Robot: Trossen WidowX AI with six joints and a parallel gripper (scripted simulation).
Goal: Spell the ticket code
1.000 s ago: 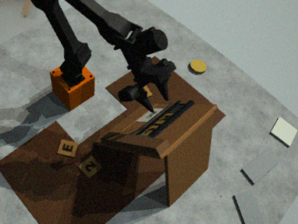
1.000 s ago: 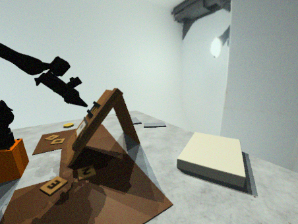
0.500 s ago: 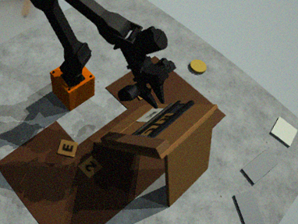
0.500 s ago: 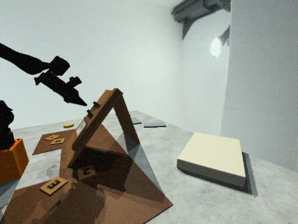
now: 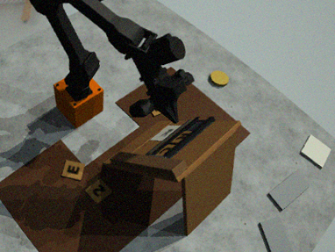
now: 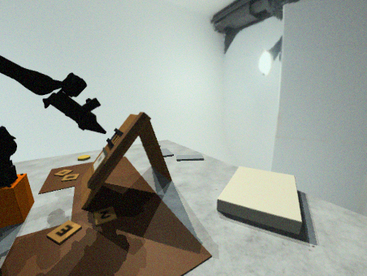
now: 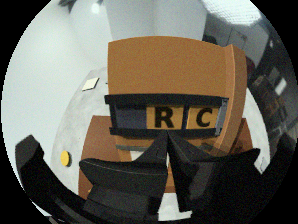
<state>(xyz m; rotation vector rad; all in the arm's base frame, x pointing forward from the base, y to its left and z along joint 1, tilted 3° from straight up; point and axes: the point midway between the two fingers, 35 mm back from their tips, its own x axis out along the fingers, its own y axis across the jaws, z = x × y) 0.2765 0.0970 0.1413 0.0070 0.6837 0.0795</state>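
My gripper (image 5: 177, 120) (image 6: 105, 132) (image 7: 165, 133) is shut and empty, its tips together just at the lower edge of the R tile in the wrist view. The R tile (image 7: 164, 117) and C tile (image 7: 203, 117) stand in the dark rail (image 7: 165, 98) (image 5: 207, 121) on the sloped board (image 7: 165, 65) (image 5: 209, 146), R left of C. A narrow dark gap shows between them; the rail is empty left of R. The ticket (image 5: 164, 133) (image 6: 99, 160) lies below the rail; its print is unreadable here, and the fingers mostly hide it in the wrist view.
Loose E tile (image 5: 73, 169) (image 6: 64, 231) and N tile (image 5: 98, 191) (image 6: 105, 215) lie on the brown mat (image 5: 30, 182). Two more tiles lie behind the board. A yellow disc (image 5: 218, 77) (image 6: 84, 157), grey plates and a pale slab (image 5: 315, 150) stand around; a cream block (image 6: 260, 195) is at right.
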